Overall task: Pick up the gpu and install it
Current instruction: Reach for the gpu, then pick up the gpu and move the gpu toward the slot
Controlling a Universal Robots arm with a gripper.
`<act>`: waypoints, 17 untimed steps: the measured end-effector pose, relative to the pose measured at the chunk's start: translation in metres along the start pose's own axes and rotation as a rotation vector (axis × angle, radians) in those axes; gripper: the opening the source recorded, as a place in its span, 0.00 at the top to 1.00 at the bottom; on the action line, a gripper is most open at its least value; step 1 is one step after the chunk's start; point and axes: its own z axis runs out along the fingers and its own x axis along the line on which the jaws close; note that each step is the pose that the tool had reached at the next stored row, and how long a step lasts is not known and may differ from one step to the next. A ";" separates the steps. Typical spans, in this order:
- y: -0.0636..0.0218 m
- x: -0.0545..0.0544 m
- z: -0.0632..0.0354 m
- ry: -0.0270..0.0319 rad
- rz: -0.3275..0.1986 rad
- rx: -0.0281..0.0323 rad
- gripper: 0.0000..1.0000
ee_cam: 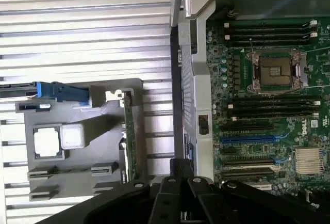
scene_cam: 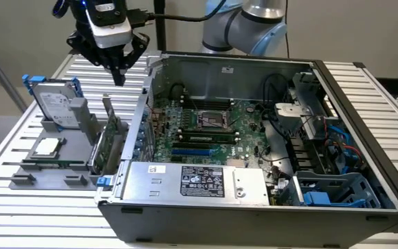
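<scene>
The black gripper, empty with its fingers pinched together, is hovering above the thin green gpu card, which is standing on edge in a grey plastic holder on the desk, offering its top edge.

- The exterior view stands back from the open computer case, raised, looking down into it at a slant.
- The wrist view rides above the gripper, facing straight down, nearer in.
- Both catch the motherboard and the gray holder beside the case.
</scene>
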 end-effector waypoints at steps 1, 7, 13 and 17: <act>-0.0009 0.005 0.0011 0.0000 0.000 0.0001 1.00; -0.0058 0.032 0.0072 0.0001 0.000 0.0007 1.00; -0.0130 0.049 0.0127 0.0044 0.000 0.0012 1.00; -0.0201 0.054 0.0162 0.0123 0.001 0.0018 1.00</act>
